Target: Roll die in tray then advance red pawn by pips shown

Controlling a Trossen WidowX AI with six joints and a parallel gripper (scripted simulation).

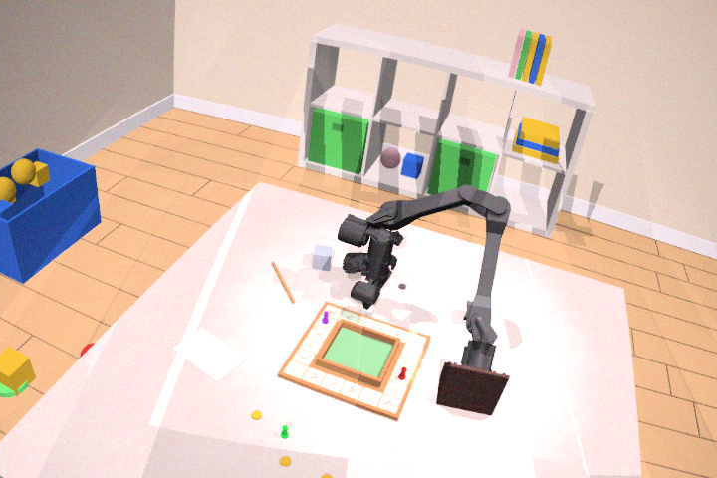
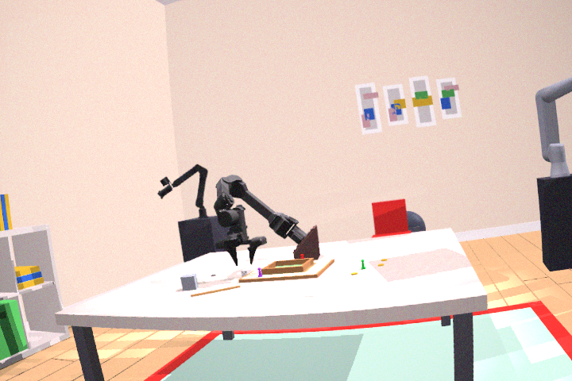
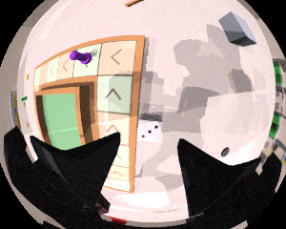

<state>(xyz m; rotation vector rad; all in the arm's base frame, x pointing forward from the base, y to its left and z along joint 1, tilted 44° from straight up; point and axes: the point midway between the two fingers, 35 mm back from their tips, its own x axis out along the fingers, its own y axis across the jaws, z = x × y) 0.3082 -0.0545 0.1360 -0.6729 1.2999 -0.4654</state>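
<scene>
A playroom-like space with robots: white cube shelving [image 1: 452, 84] [image 2: 29, 229] with green bins at upper right of the top view, a blue toy box [image 1: 55, 216] of balls and blocks at left, and, right in the exterior view, a grey robot arm [image 2: 548, 123] on a black pedestal [image 2: 565, 225].

From where I stand, the robot's matte black, six-joint jointed arm [image 1: 490, 253] [image 2: 258, 202] is dark all over, with grey sheen along its edges. Its base end meets a dark brown, flat-faced slab [image 1: 472, 388] [image 2: 311, 244], my landmark; side-on, that slab looks like a wedge. Next to the slab sits a stubby, blocky black housing, and farther from it run two slim, straight-sided links with rounded elbow caps. Farthest from the slab, chunky cylindrical housings cluster above the black two-fingered gripper [image 1: 364, 284] [image 2: 245, 260] [image 3: 150, 142], whose broad fingers taper to pointed tips.
</scene>
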